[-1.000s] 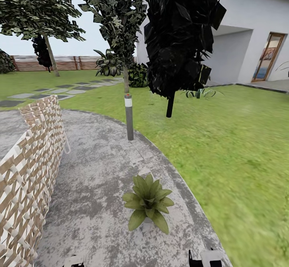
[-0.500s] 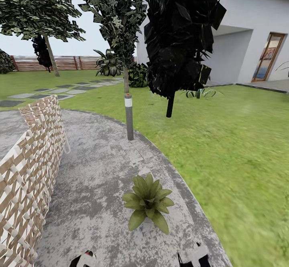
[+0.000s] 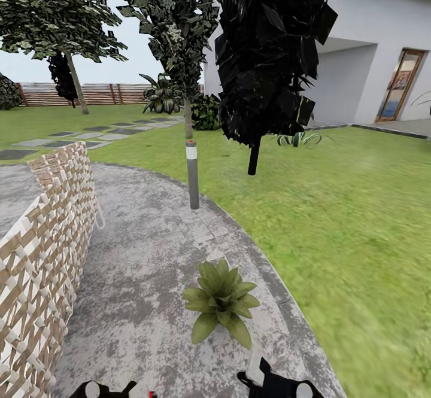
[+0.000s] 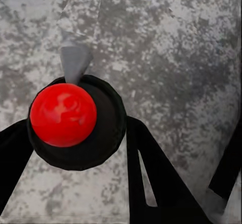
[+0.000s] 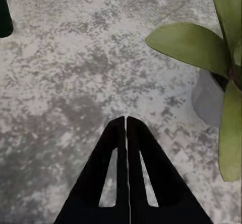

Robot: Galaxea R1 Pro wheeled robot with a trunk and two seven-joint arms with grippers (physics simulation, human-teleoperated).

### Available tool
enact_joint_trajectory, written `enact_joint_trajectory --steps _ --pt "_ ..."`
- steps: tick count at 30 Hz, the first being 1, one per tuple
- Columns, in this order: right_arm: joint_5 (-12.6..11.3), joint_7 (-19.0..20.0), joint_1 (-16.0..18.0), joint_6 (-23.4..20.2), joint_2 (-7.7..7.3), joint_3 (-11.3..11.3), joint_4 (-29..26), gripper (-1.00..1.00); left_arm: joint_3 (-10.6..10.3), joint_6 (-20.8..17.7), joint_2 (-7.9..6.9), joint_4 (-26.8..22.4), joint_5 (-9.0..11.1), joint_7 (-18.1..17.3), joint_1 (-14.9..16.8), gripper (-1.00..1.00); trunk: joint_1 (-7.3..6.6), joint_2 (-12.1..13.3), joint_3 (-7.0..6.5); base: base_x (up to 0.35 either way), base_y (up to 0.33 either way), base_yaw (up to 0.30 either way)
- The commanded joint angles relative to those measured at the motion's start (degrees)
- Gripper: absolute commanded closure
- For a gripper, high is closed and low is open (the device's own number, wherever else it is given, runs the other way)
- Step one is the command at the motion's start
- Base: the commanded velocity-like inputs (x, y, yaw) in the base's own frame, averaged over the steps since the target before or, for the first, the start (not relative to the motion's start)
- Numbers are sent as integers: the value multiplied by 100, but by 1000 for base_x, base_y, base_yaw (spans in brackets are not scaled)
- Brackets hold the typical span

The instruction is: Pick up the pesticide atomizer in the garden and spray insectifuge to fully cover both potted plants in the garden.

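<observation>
Mottled grey stone patio edged by green lawn; wicker seat at left, slatted fence behind, white house at right.

The pesticide atomizer appeared in the left wrist view from above: a round black top with a glossy red button in the middle and a short grey nozzle jutting from one side. It sat between two black gripper fingers, over mottled grey paving. In the head view a sliver of its red part showed at the bottom edge.

One potted plant stood upright on the round stone patio of the garden, near the patio's edge by the lawn. It was a low rosette of broad, pointed green leaves, its small grey pot partly hidden beneath them.
</observation>
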State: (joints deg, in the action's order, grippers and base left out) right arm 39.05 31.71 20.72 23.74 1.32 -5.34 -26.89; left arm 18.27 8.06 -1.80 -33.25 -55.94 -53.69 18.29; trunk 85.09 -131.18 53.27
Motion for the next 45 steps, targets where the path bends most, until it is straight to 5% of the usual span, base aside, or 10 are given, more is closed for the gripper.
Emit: enact_joint_trajectory --steps 1,4,10,13,23,42,45 --pt "59 252 2 28 18 7 -107 100 37 -283 123 -270 -267 -282 7 100 -1 -2 5 0 0 0" --pt "56 701 6 -239 113 1 -207 100 7 -424 297 -666 -349 -488 8 100 -1 -2 5 0 0 0" --pt "51 1154 28 -752 304 -2 -547 100 -838 -1227 436 -909 -383 -577 42 100 -1 -2 5 0 0 0" --pt "50 1217 34 -989 397 -2 -664 100 -1023 -1352 489 -916 -384 -552 78 100 -1 -2 5 0 0 0" --pt "41 1729 46 -1731 485 -2 -1338 100 -1071 -1375 789 -921 -391 -497 90 100 -1 -2 5 0 0 0" --pt "24 2010 46 -1776 685 -2 -1628 100 -1045 -1298 910 -909 -297 -465 166 100 -1 -2 5 0 0 0" --pt "23 2018 46 -1776 685 -2 -1634 100 -1045 -1292 928 -904 -134 -481 166 100 -1 -2 5 0 0 0"
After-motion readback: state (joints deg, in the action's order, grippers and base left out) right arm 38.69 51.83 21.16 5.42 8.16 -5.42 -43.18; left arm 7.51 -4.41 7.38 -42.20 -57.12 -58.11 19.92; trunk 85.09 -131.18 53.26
